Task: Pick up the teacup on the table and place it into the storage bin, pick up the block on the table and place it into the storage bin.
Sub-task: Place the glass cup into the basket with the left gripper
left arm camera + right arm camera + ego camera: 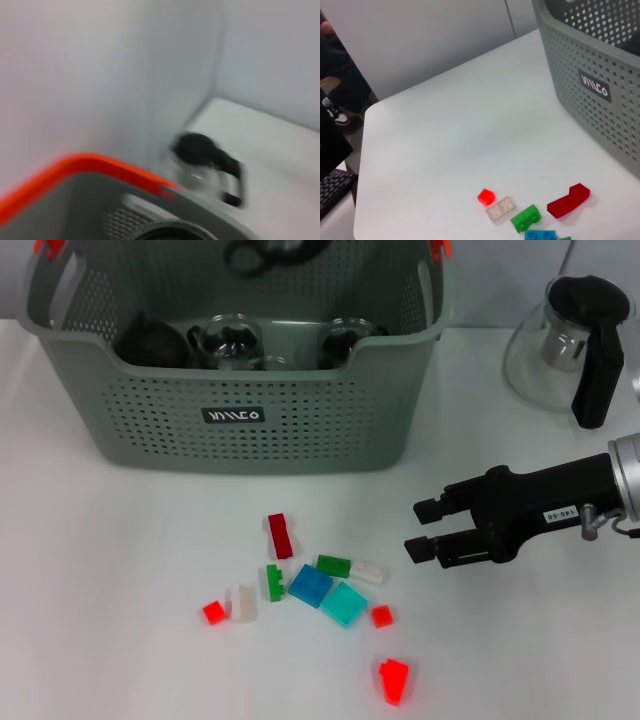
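Observation:
The grey-green storage bin (240, 410) stands at the back of the table, and its label wall (592, 90) also shows in the right wrist view. Glass teacups (226, 340) lie inside it; no teacup shows on the table. Several small blocks lie in front of the bin, among them a dark red block (280, 535) (568, 200), a blue block (310, 585) and a teal block (344, 603). My right gripper (415, 530) hovers open and empty just right of the blocks. A dark shape (270, 254) over the bin at the top edge looks like part of my left gripper.
A glass teapot (560, 350) with a black handle stands at the back right, also seen in the left wrist view as the teapot (207, 160) beyond the bin's orange clip (90, 167). A bright red block (394, 680) lies near the front edge.

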You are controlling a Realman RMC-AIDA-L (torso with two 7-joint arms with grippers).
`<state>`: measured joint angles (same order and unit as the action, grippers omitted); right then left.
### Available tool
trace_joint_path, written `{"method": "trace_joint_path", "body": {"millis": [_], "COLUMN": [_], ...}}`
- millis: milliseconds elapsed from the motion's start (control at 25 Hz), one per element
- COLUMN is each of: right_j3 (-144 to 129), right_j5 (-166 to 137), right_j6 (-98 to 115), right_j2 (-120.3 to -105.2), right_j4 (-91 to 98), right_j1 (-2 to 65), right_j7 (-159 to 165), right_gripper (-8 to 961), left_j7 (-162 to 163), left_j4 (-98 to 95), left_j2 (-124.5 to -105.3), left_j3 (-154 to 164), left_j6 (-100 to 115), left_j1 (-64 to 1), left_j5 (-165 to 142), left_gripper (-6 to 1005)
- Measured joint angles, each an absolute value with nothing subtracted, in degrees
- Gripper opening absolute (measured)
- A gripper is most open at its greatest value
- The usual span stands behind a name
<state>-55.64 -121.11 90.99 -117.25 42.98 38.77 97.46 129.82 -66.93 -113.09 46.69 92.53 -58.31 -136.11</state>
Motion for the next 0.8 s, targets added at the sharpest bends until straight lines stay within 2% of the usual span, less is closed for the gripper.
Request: {"method": "trace_joint_path", "body": {"millis": [200,360,600,720,800], "right_j3": [-55.92,-55.89,-55.74,-55.71,-55.71], "right_j5": [-121.12,-121.12,-121.12,-121.11,-121.11], "right_j6": [91.04,91.05,91.05,91.06,91.00], "right_j2": [-117.32,-117.33,-117.29,-117.28,-117.31], "right_j4": [42.97,42.64,42.24,42.24,42.22], "right_j1": [39.03,38.99,38.71,38.54,38.51], "right_j7": [97.95,98.18,98.27,98.27,98.27], "right_gripper": [606,606,607,607,607], "left_j7": [130.17,130.30,130.45,131.63,131.73], "left_j4": [-51.82,-45.56,-40.18,-38.91,-38.27], "left_j2": [-111.48,-112.07,-115.01,-117.76,-118.20], "left_j3": [52.01,53.84,54.17,54.17,54.15], "left_j6": [75.10,65.59,55.18,48.92,47.61], "left_j1": [-62.03,-63.59,-64.31,-63.98,-63.98], "left_j5": [-140.65,-145.43,-153.00,-159.67,-160.99], "left_gripper": [51,52,52,52,51]}}
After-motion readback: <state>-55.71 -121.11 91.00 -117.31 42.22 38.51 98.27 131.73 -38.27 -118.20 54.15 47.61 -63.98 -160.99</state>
